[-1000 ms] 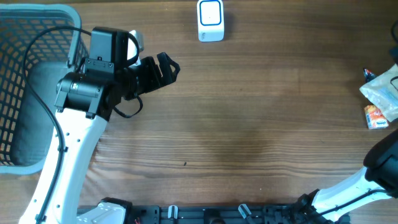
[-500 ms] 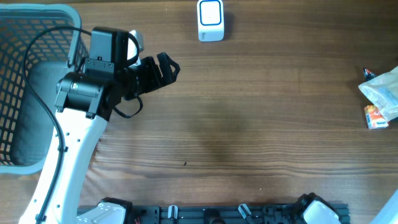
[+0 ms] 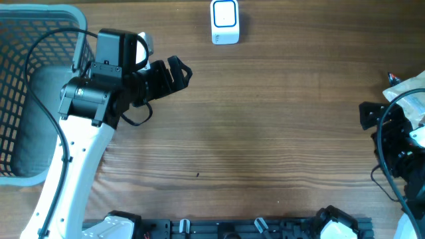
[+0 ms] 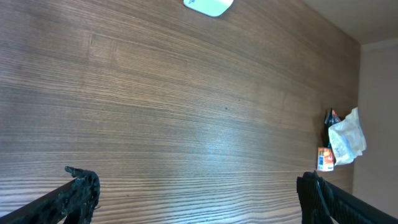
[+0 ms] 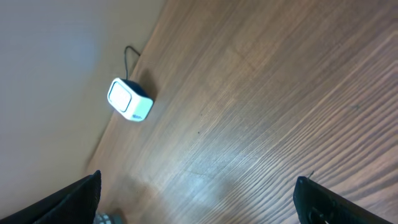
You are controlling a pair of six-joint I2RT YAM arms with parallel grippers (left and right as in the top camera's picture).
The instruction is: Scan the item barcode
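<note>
The barcode scanner, a small white box with a blue-rimmed face, stands at the far middle of the wooden table; it also shows in the left wrist view and the right wrist view. A crinkled clear bag of items lies at the right edge, and the left wrist view shows it with a small orange packet beside it. My left gripper hovers open and empty left of the scanner. My right gripper is open and empty next to the bag.
A blue mesh basket with a grey lining fills the far left corner, behind the left arm. The scanner's black cable runs off the table's far edge. Bare wood lies between the two arms.
The right arm has swung into the overhead view at the right edge and now covers the orange packet and part of the bag. The left arm has not moved.
</note>
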